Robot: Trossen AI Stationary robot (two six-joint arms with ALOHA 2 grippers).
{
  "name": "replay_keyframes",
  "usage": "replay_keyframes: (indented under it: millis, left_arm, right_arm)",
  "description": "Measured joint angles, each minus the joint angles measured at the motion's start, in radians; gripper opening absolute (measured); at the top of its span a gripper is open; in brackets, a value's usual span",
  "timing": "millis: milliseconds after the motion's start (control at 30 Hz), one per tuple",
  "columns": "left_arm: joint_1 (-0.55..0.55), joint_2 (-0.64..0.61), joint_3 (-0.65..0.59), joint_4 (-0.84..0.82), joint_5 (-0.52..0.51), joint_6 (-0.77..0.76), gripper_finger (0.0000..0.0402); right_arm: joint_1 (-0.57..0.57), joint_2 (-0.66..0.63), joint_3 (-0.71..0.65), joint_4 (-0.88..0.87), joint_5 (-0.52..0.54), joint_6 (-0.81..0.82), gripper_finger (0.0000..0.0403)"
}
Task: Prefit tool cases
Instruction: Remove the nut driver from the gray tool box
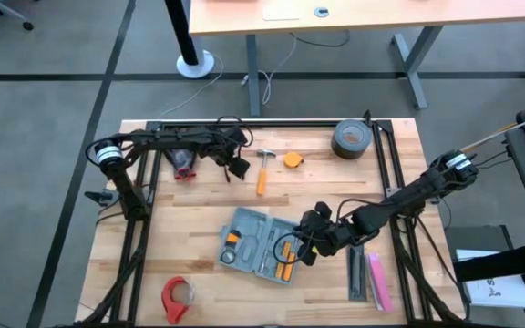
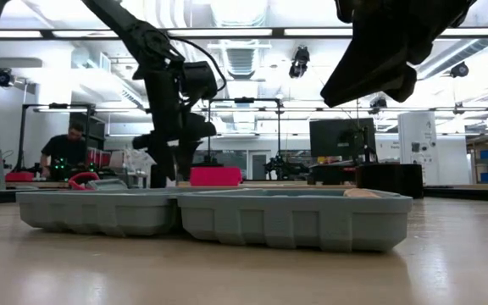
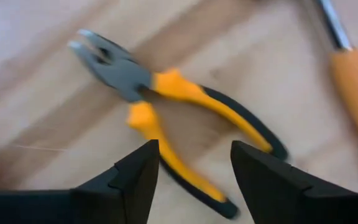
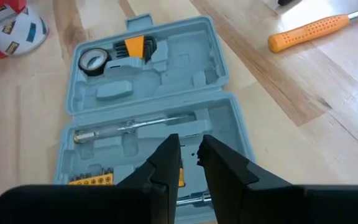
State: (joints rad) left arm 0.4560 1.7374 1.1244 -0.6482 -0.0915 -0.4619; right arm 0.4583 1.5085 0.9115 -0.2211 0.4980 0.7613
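Observation:
The blue-grey tool case lies open, both halves flat on the table, seen also in the right wrist view. Its tray holds a small tape roll, a screwdriver and orange bits. My right gripper hovers above the case's right half, fingers shut to a narrow slit with nothing seen between them. Yellow-and-black pliers lie on the wood. My left gripper points down over their handles, open, one finger on each side of a handle, next to the hammer.
At the far side lie a yellow tape measure and a grey duct-tape roll. A red tape dispenser sits at the near left. Narrow black and pink bars lie right of the case. A red-and-dark object sits under the left arm.

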Motion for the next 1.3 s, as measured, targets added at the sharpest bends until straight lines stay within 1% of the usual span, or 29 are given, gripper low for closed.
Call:
replay_keyframes:
  millis: [133, 300, 533, 667, 900, 1067, 1233, 1300]
  left_arm:
    - [-0.065, 0.000, -0.001, -0.018, 0.031, 0.027, 0.0207]
    - [-0.184, 0.000, -0.001, -0.023, 0.061, 0.061, 0.0198]
    - [-0.353, -0.001, -0.001, -0.051, 0.102, 0.053, 0.0183]
    - [-0.431, -0.001, -0.001, -0.067, 0.107, 0.006, 0.0178]
    - [-0.506, -0.001, -0.001, -0.066, 0.105, -0.096, 0.0189]
    - [-0.535, -0.001, -0.003, -0.065, 0.101, -0.158, 0.0196]
    - [-0.562, -0.002, -0.030, -0.065, 0.098, -0.196, 0.0193]
    - [-0.568, -0.003, -0.044, -0.059, 0.072, -0.200, 0.0190]
  right_arm:
    - [0.002, 0.000, 0.000, -0.001, 0.001, -0.001, 0.0060]
    - [0.009, 0.000, 0.000, -0.005, 0.001, -0.002, 0.0071]
    - [0.011, 0.000, -0.007, -0.006, 0.002, 0.007, 0.0074]
    - [0.011, 0.000, -0.016, -0.006, 0.002, 0.008, 0.0066]
    - [0.011, 0.000, -0.018, -0.006, 0.002, 0.001, 0.0057]
    - [0.011, 0.000, -0.018, -0.006, 0.002, 0.000, 0.0067]
    - [0.011, 0.000, -0.018, -0.006, -0.005, -0.013, 0.0074]
    - [0.011, 0.000, -0.018, -0.006, -0.007, -0.015, 0.0075]
